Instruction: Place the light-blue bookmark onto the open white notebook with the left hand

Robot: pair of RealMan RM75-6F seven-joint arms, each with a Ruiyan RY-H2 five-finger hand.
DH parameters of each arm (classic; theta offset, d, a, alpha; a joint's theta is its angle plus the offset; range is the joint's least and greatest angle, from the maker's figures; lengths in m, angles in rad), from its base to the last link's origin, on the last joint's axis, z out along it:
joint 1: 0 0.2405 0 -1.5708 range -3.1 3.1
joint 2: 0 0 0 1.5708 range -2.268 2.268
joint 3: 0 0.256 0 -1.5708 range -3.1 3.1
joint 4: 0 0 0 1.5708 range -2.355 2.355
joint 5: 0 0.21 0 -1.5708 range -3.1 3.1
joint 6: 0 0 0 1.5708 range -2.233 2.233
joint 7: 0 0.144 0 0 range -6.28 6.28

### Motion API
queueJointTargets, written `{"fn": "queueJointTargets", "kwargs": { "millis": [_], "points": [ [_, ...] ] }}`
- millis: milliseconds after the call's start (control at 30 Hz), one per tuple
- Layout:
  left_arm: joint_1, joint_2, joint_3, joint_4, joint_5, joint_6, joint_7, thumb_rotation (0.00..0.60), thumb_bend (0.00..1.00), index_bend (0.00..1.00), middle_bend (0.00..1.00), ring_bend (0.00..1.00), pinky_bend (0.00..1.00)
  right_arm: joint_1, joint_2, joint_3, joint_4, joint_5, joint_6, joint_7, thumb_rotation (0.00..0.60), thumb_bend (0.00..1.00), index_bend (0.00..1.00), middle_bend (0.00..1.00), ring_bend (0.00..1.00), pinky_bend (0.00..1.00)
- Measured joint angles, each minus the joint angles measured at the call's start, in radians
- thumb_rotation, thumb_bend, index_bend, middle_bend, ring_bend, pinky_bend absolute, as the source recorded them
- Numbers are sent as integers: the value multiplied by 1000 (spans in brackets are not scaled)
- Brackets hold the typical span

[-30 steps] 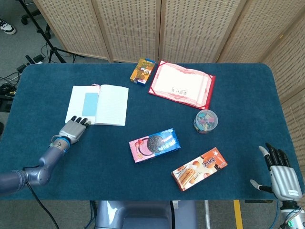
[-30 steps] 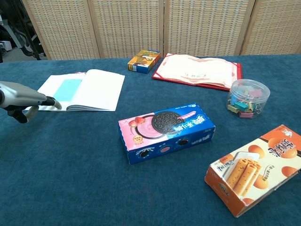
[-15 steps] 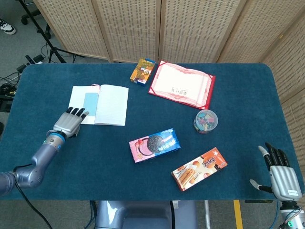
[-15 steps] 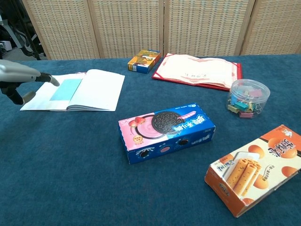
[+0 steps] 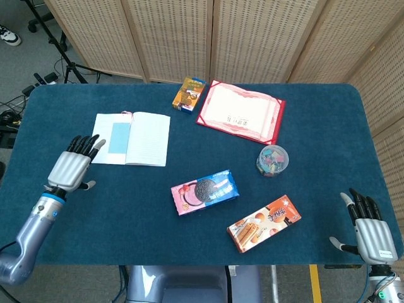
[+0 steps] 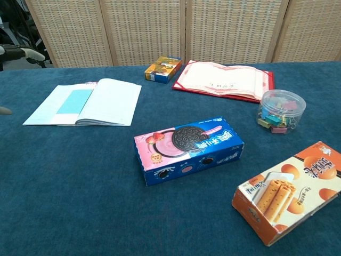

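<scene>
The light-blue bookmark (image 5: 119,137) (image 6: 75,101) lies flat on the left page of the open white notebook (image 5: 146,139) (image 6: 109,102). My left hand (image 5: 72,167) hovers left of the notebook's near corner, fingers spread and holding nothing; only a finger and the thumb's tip show at the left edge of the chest view. My right hand (image 5: 369,230) stays at the table's near right corner, fingers apart and empty.
A blue cookie box (image 5: 205,192) sits mid-table and an orange wafer box (image 5: 264,223) lies near the front. A tub of clips (image 5: 273,160), a red certificate folder (image 5: 242,112) and a small orange snack box (image 5: 189,93) occupy the far side.
My left hand has lifted almost straight up from the notebook's edge. The bookmark stays on the page. The right hand has barely moved.
</scene>
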Motion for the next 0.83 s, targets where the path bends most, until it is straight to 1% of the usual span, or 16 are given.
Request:
{"fn": "queueJointTargets", "kwargs": {
  "millis": [67, 200, 333, 400, 500, 700, 833],
  "points": [
    [39, -14, 9, 12, 35, 59, 1, 600, 153, 0, 0, 0, 0, 0, -3, 0, 1, -1, 3, -8, 600, 105, 2, 0, 0, 0],
    [152, -54, 34, 46, 113, 215, 0, 600, 148, 0, 0, 0, 0, -2, -13, 3, 5, -7, 16, -23, 600, 105, 2, 0, 0, 0],
    [257, -84, 57, 77, 193, 314, -12, 600, 148, 0, 0, 0, 0, -6, -19, 3, 7, -16, 32, -33, 600, 105, 2, 0, 0, 0],
    [294, -95, 65, 91, 219, 335, -19, 600, 148, 0, 0, 0, 0, -9, -20, 3, 6, -21, 40, -37, 600, 105, 2, 0, 0, 0],
    [317, -97, 67, 96, 234, 333, -28, 600, 153, 0, 0, 0, 0, -12, -20, 5, 5, -26, 51, -37, 600, 105, 2, 0, 0, 0],
    [352, -80, 39, 92, 268, 346, -57, 600, 155, 0, 0, 0, 0, -14, -21, 3, 2, -33, 52, -40, 600, 105, 2, 0, 0, 0],
    [361, -74, 27, 83, 275, 332, -60, 600, 155, 0, 0, 0, 0, -9, -25, -2, 3, -37, 40, -50, 600, 105, 2, 0, 0, 0]
  ]
}}
